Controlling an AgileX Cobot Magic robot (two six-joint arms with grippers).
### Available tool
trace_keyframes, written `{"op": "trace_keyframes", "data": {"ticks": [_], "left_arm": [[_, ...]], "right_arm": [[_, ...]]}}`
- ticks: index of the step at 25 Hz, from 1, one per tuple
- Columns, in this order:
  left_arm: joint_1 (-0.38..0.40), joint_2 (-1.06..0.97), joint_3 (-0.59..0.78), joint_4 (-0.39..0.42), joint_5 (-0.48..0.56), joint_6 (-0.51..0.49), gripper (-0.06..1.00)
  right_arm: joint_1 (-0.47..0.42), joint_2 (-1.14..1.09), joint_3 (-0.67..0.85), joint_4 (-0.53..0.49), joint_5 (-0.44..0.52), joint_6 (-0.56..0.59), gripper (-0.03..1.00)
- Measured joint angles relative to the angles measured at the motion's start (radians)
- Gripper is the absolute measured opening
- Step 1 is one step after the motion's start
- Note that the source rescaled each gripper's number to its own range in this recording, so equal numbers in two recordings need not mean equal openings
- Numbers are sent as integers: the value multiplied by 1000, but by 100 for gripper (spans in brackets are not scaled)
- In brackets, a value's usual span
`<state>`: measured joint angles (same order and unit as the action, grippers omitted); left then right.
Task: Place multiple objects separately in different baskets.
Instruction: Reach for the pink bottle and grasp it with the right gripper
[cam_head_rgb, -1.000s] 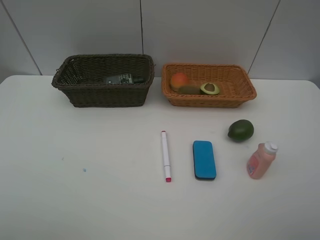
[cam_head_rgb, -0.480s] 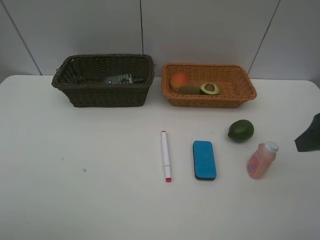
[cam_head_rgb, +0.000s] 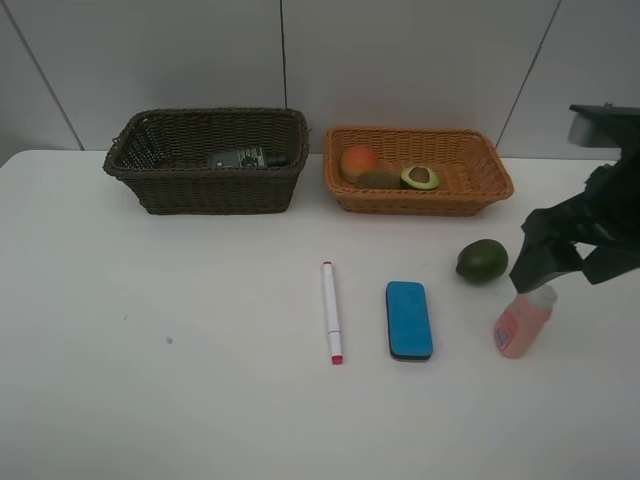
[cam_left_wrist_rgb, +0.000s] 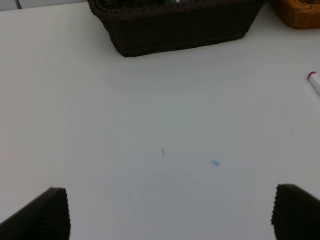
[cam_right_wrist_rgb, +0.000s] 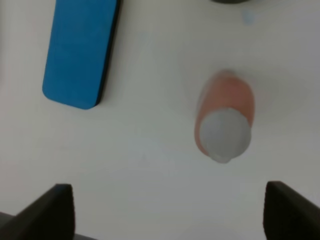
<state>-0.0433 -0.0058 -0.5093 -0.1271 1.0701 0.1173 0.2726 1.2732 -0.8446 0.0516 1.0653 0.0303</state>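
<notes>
Jaws spread wide and empty, the right gripper has come in from the side to hang just above the pink white-capped bottle — standing, untouched — while the whole green avocado sits near that bottle, the blue eraser farther off, and the left gripper, also released, hovers well apart.

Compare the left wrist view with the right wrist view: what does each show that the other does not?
Only the left wrist view shows the dark brown woven wicker basket, a corner of the light orange woven wicker basket, the pink tip of the white marker and the open left end effector. Only the right wrist view shows the blue rectangular eraser, the standing pink plastic bottle with a white cap and the open right end effector. Both show the white table.
</notes>
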Motion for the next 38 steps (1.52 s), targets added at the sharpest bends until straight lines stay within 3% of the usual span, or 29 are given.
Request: {"op": "trace_keyframes", "data": {"ticks": [15,32,38], "left_arm": [[0,0,0,0,0,-2,100],[0,-1,0,0,-1,-2,100],[0,-1,0,0,-1,-2,100]], "right_arm": [[-24,114,0,-81,-73,6,94],[-25,259,0,-52,-134,-9,94],[-25,332,58,-52,-200,-10,94]]}}
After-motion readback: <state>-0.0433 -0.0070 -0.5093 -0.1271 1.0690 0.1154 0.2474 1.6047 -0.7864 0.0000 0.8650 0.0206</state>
